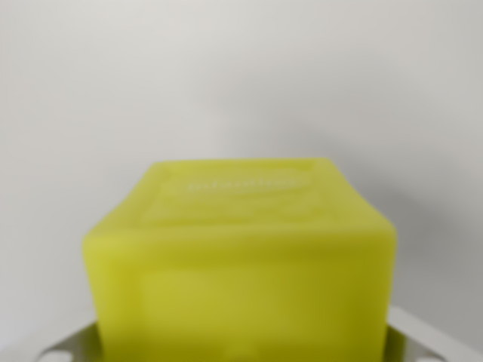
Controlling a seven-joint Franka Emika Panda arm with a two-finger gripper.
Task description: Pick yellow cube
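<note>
- Filling the lower middle of the wrist view: yellow cube [241,279], very close to the lens and out of focus.
- Near face of the cube runs off the bottom edge of the view; top face slopes away toward the far side, with a recessed square panel and pale raised lettering, too blurred to read.
- Cube edges look rounded; near face also shows a faint inset panel.
- Gripper [243,348]: only pale grey finger parts visible, one at the wrist view's left bottom corner, one at the right bottom corner, flanking the cube.
- Jaws sit one on each side of the cube, right at its lower corners; actual contact is hidden by blur and the frame edge, so cannot tell if they are pinching it.
- Background [241,75]: plain light grey surface, no features, slight shadow just beyond the cube.
</note>
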